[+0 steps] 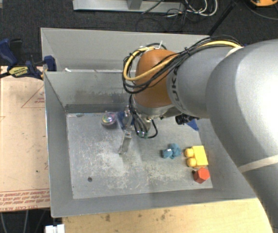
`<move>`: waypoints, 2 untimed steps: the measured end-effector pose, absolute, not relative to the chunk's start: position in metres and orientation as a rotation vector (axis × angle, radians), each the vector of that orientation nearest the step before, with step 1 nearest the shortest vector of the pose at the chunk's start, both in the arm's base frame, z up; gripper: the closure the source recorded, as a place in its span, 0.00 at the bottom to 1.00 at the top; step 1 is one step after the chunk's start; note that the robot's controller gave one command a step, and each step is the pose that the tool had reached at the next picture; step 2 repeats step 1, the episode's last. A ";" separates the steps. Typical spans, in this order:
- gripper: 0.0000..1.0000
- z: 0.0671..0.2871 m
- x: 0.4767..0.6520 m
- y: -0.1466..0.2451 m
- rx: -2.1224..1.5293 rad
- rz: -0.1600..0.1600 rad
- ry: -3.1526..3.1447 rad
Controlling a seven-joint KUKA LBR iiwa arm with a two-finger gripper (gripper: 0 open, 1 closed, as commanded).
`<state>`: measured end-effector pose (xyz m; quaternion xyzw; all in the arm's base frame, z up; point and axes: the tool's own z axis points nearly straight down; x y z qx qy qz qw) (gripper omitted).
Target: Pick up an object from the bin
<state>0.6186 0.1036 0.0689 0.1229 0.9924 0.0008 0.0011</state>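
Observation:
My gripper point(125, 144) hangs below the orange wrist cover, low over the bin floor in the middle left of the bin. A small round silvery and purple thing point(109, 120) lies just up and left of it, near the back wall. To its right, a little apart, sits a small light-blue lumpy thing point(170, 152). Nothing shows in the gripper.
A yellow block point(197, 156) and a red block point(201, 174) lie side by side at the right of the bin. A dark blue piece point(192, 125) peeks out under the arm. The arm covers the bin's back right part.

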 end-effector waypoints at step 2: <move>1.00 0.070 0.619 0.104 0.385 0.004 3.113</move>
